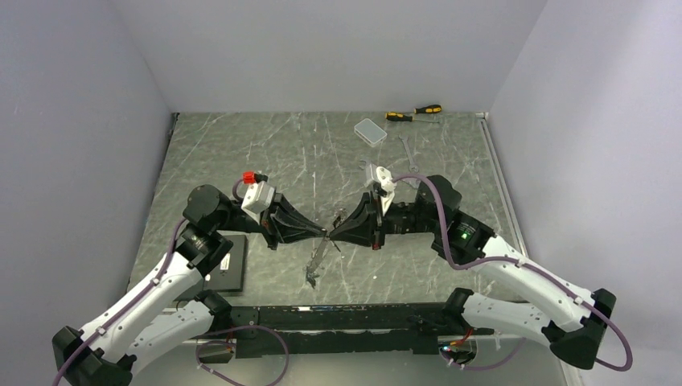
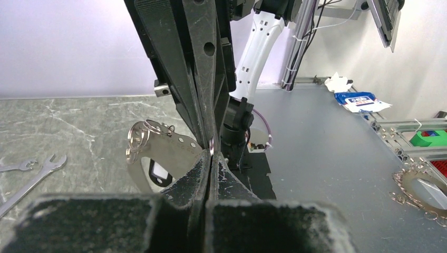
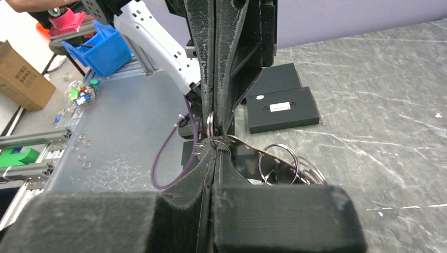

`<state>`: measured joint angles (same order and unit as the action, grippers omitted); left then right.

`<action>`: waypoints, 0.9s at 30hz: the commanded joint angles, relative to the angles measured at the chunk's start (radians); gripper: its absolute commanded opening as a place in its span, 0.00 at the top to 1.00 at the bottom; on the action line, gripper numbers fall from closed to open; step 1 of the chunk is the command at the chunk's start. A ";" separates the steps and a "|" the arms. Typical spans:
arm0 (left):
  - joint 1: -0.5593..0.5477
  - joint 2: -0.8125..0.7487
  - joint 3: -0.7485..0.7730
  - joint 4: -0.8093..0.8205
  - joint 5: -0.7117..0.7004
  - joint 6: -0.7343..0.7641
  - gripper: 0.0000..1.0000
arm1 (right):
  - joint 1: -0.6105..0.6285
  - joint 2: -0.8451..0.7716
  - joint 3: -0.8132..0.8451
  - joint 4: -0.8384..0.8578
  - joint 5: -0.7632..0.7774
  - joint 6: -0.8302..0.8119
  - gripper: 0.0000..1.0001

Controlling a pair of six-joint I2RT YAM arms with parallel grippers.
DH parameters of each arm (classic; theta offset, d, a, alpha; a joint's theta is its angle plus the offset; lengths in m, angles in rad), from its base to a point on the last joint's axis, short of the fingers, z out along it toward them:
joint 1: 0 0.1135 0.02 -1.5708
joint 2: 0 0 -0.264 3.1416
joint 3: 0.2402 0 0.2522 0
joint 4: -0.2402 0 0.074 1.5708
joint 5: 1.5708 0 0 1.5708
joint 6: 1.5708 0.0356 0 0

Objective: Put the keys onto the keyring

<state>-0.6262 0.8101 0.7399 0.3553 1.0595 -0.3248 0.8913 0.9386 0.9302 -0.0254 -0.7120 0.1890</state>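
My left gripper (image 1: 324, 235) and right gripper (image 1: 334, 235) meet tip to tip above the middle of the marble table (image 1: 241, 153), both shut. Between the tips a thin silver ring stands edge-on, which I take for the keyring (image 3: 210, 125); a sliver of the keyring (image 2: 211, 147) shows at my left fingertips. From it hangs a bunch (image 1: 316, 265): a flat silver metal tag (image 2: 163, 153) with rivet holes and more wire rings (image 3: 278, 162). Something dark with a pale label shows through the tag's opening. I cannot make out any keys in the bunch.
Two yellow-black screwdrivers (image 1: 414, 112), a clear plastic box (image 1: 371, 131) and silver wrenches (image 1: 406, 149) lie toward the back of the table, just right of the middle. Wrenches (image 2: 31, 179) also show in the left wrist view. A black box (image 1: 228, 265) sits beside the left arm.
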 commanded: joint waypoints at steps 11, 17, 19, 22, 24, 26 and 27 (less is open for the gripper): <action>-0.001 0.000 -0.012 0.189 0.008 -0.091 1.00 | -0.003 -0.122 -0.038 0.021 0.035 -0.007 0.47; -0.001 0.016 -0.014 0.214 0.011 -0.113 1.00 | -0.003 -0.139 -0.032 0.080 0.071 -0.019 0.48; -0.001 0.021 -0.014 0.212 0.016 -0.113 1.00 | -0.003 -0.137 -0.021 0.074 0.072 -0.037 0.49; -0.002 0.030 -0.016 0.217 0.017 -0.119 1.00 | -0.003 -0.122 -0.007 0.054 0.066 -0.067 0.51; -0.003 0.031 -0.023 0.233 0.012 -0.126 1.00 | -0.002 -0.103 0.007 0.031 0.060 -0.083 0.54; -0.003 0.029 -0.030 0.241 -0.004 -0.131 1.00 | -0.002 -0.088 0.013 0.008 0.058 -0.095 0.54; -0.004 0.029 -0.034 0.242 -0.018 -0.131 1.00 | 0.000 -0.081 0.013 -0.009 0.066 -0.101 0.52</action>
<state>-0.6262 0.8425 0.7105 0.5175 1.0649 -0.4316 0.8913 0.8379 0.8982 -0.0143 -0.6552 0.1349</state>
